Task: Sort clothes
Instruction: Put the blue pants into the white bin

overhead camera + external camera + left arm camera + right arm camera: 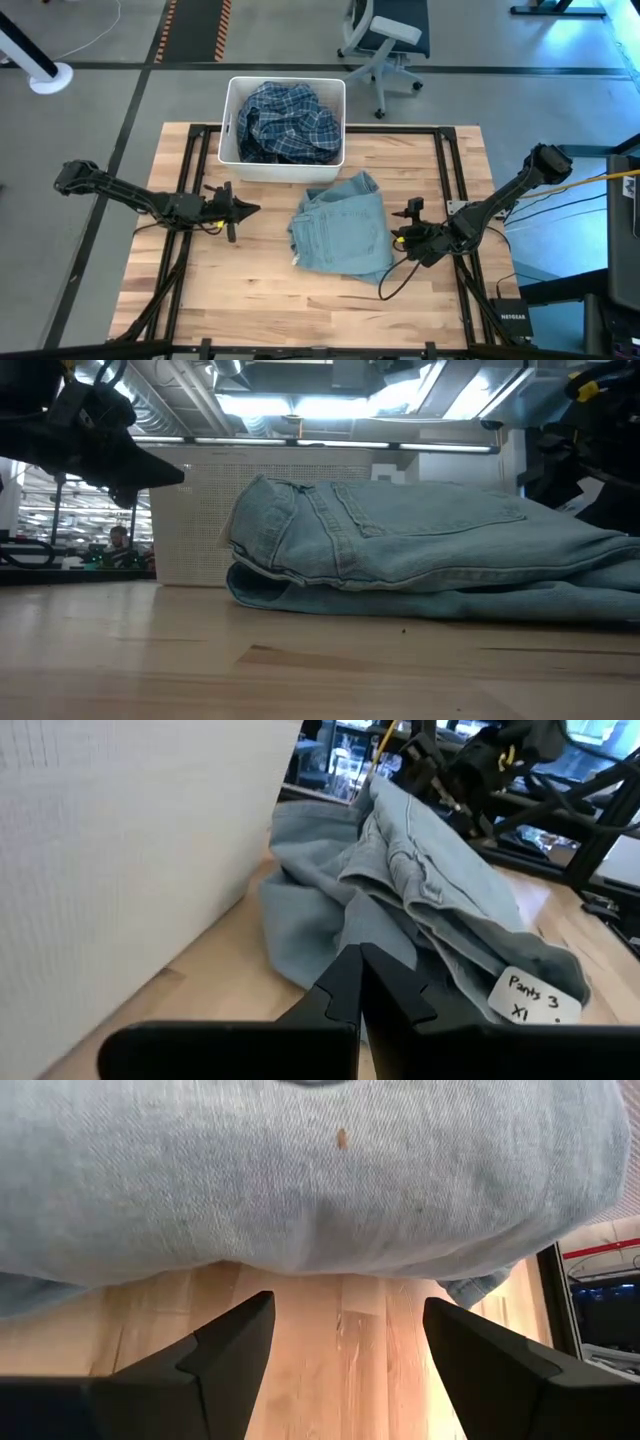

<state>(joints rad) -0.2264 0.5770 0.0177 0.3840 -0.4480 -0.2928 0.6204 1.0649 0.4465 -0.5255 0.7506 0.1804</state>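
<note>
High view: the light blue jeans (342,232) lie folded near the middle of the bench (270,305), their long axis running from the white bin (283,170) toward the near edge. The right pincer (408,238) stands just beside the jeans' right edge, fingers spread wide and empty, pointing at the cloth. The left pincer (243,209) sits on the other side, a little apart from the jeans, closed to a point and holding nothing. The right arm is the nearer, so I judge the next grasp falls to it: a short push forward onto the fold. The navy-white plaid shirt (288,122) already fills the bin.

Low view: the jeans (430,550) form a flat stack resting on the bench, with the bin's perforated wall (200,520) behind. The left pincer (150,473) hangs clear above the wood, which the overhead picture cannot show.

Left wrist view: the closed fingers (362,988) aim along the bench at the jeans (420,890); a tag (532,997) reading "Pants 3 XL" shows, readable nowhere else.

Right wrist view: the spread fingers (235,1345) flank bare wood, the denim edge (300,1180) just ahead, untouched.
</note>
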